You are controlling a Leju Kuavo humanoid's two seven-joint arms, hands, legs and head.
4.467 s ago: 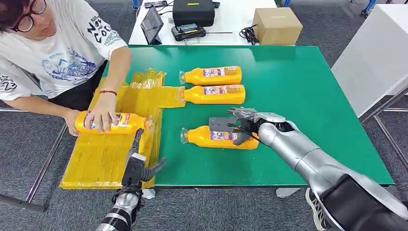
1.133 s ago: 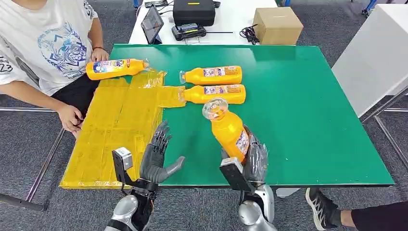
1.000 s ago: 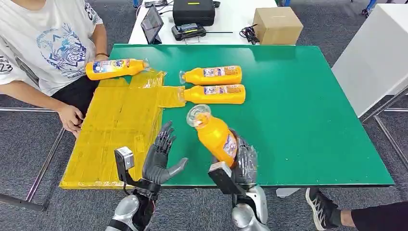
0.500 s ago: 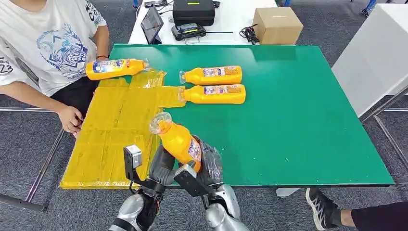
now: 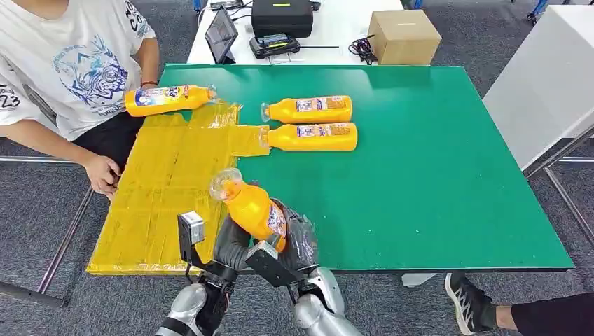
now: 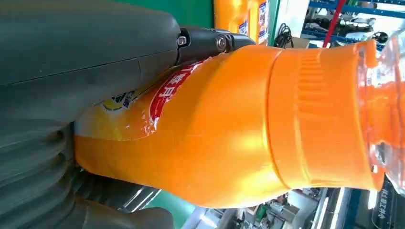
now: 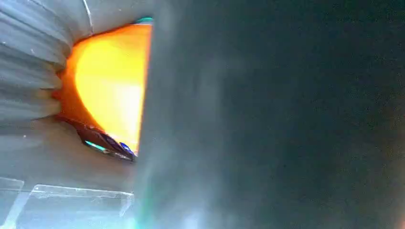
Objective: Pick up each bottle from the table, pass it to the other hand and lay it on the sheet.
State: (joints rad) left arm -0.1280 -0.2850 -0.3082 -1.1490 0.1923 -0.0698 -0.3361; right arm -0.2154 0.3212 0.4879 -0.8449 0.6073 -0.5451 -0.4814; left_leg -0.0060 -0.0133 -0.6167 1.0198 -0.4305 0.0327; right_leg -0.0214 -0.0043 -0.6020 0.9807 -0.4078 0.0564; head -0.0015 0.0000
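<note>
The right hand [image 5: 300,239] wraps the lower body of an orange bottle [image 5: 253,208], holding it tilted with its clear cap end up and pointing far-left, toward the sheet. That tilt presents the bottle's middle to the left hand [image 5: 231,241], which lies against the bottle's left side. In the left wrist view a dark finger lies along the bottle's label. Whether the left hand's fingers are fully closed on the far side I cannot tell, since the bottle hides them. My reading is that this is the handover itself, with both hands at the bottle above the near table edge, just right of the yellow sheet [image 5: 164,189].

Further out, 2 more orange bottles lie side by side on the green table [image 5: 434,154]. The nearer one [image 5: 312,136] and the farther one [image 5: 308,110] both have caps pointing left, their caps at the sheet's far-right edge, within easy reach for later picks. A 4th bottle [image 5: 167,99] lies at the sheet's far end, with a person's hand [image 5: 148,85] beside it.
</note>
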